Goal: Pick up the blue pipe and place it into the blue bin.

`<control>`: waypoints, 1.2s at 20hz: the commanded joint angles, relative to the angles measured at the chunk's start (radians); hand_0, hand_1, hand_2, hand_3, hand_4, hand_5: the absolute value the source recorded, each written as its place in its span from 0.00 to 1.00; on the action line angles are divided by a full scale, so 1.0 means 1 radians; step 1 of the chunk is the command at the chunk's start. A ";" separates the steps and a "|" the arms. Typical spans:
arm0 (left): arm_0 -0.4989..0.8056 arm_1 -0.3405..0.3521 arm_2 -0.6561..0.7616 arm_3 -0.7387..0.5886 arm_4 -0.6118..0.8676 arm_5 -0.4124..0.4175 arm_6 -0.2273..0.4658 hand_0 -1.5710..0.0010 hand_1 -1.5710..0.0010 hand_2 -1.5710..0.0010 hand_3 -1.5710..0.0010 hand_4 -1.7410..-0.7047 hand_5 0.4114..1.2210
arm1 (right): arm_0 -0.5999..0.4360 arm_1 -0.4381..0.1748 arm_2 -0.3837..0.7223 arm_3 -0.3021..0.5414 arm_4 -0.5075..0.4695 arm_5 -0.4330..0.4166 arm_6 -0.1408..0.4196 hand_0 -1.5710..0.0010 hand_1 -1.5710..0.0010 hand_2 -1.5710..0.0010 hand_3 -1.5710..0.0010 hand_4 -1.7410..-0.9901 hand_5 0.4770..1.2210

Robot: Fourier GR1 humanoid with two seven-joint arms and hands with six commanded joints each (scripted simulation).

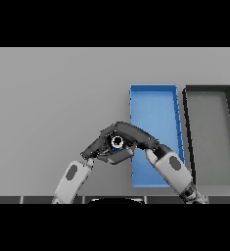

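The blue pipe (117,142) shows end-on as a small ring with a dark bore, just left of the blue bin (154,105). My right hand (131,133) reaches in from the lower right, crossing the bin's left wall, and its fingers curl round the pipe. My left hand (94,149) comes in from the lower left and lies right beside the pipe, its fingers relaxed. Most of the pipe's body is hidden by the hands. The bin is a long open blue tray with nothing showing inside it.
A dark grey bin (208,93) of similar shape stands right of the blue bin, almost touching it. The grey table (53,98) stretches to the left and the back.
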 commanded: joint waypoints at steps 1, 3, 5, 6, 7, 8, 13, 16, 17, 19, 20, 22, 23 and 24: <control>-0.016 -0.018 0.010 0.001 0.017 -0.001 0.004 0.00 0.00 0.00 0.03 0.06 1.00 | -0.002 0.008 -0.003 -0.008 -0.014 -0.014 -0.017 0.23 0.23 0.22 0.35 0.21 0.23; -0.008 -0.023 0.016 -0.014 0.045 -0.020 -0.002 0.00 0.00 0.00 0.04 0.04 1.00 | 0.002 0.010 0.021 -0.001 -0.022 -0.035 -0.051 0.14 0.14 0.14 0.24 0.15 0.51; 0.006 -0.014 0.020 -0.013 0.055 -0.036 -0.006 0.00 0.00 0.00 0.07 0.03 1.00 | 0.010 -0.010 0.037 0.002 -0.010 -0.041 -0.058 0.09 0.09 0.09 0.17 0.10 0.69; -0.002 -0.021 0.019 -0.005 0.052 -0.028 -0.012 0.00 0.00 0.00 0.08 0.02 1.00 | 0.002 -0.009 0.047 0.008 -0.002 -0.047 -0.064 0.07 0.07 0.07 0.14 0.08 0.75; -0.003 -0.021 0.018 -0.020 0.057 -0.027 0.002 0.00 0.00 0.00 0.09 0.02 1.00 | 0.005 -0.020 0.048 -0.007 -0.007 -0.054 -0.080 0.06 0.06 0.06 0.11 0.06 0.80; -0.007 -0.019 0.019 -0.026 0.054 -0.020 0.013 0.00 0.00 0.00 0.09 0.02 1.00 | -0.006 -0.023 0.050 0.006 -0.008 -0.060 -0.096 0.05 0.05 0.05 0.09 0.05 0.84; 0.004 -0.002 0.003 -0.037 0.032 0.006 -0.013 0.00 0.00 0.00 0.09 0.01 1.00 | -0.003 -0.010 0.063 0.004 -0.006 -0.104 -0.094 0.02 0.02 0.01 0.03 0.02 0.95; 0.005 0.032 -0.004 -0.037 -0.018 0.013 -0.058 0.26 0.32 0.34 0.41 0.26 1.00 | 0.002 -0.014 0.070 -0.003 0.020 -0.118 -0.105 0.01 0.01 0.01 0.01 0.01 0.97; 0.000 0.046 0.003 -0.044 -0.013 -0.017 -0.050 0.40 0.45 0.47 0.52 0.36 1.00 | -0.003 -0.013 0.069 -0.006 0.010 -0.123 -0.092 0.01 0.01 0.01 0.01 0.01 0.98; -0.010 0.044 0.004 -0.031 -0.046 -0.051 -0.036 0.62 0.65 0.66 0.70 0.52 1.00 | 0.007 -0.016 0.068 -0.018 0.011 -0.129 -0.065 0.00 0.00 0.00 0.01 0.00 0.99; -0.016 0.040 0.001 -0.024 -0.077 -0.054 -0.017 0.70 0.72 0.73 0.76 0.58 0.89 | 0.011 -0.001 0.078 -0.010 0.027 -0.135 -0.046 0.00 0.00 0.00 0.01 0.00 0.99; -0.009 0.032 0.010 -0.028 -0.082 -0.051 0.020 0.80 0.82 0.83 0.84 0.67 0.65 | 0.002 0.003 0.079 -0.014 0.041 -0.141 -0.037 0.00 0.00 0.00 0.00 0.00 0.99; -0.006 0.029 0.017 -0.030 -0.073 -0.048 0.040 0.84 0.86 0.86 0.88 0.70 0.54 | 0.006 -0.002 0.079 -0.022 0.049 -0.141 -0.062 0.00 0.00 0.00 0.00 0.00 0.99; -0.014 0.023 0.022 -0.023 -0.069 -0.045 0.063 0.88 0.89 0.89 0.90 0.72 0.44 | -0.004 -0.004 0.072 -0.017 0.048 -0.139 -0.071 0.00 0.00 0.00 0.00 0.00 1.00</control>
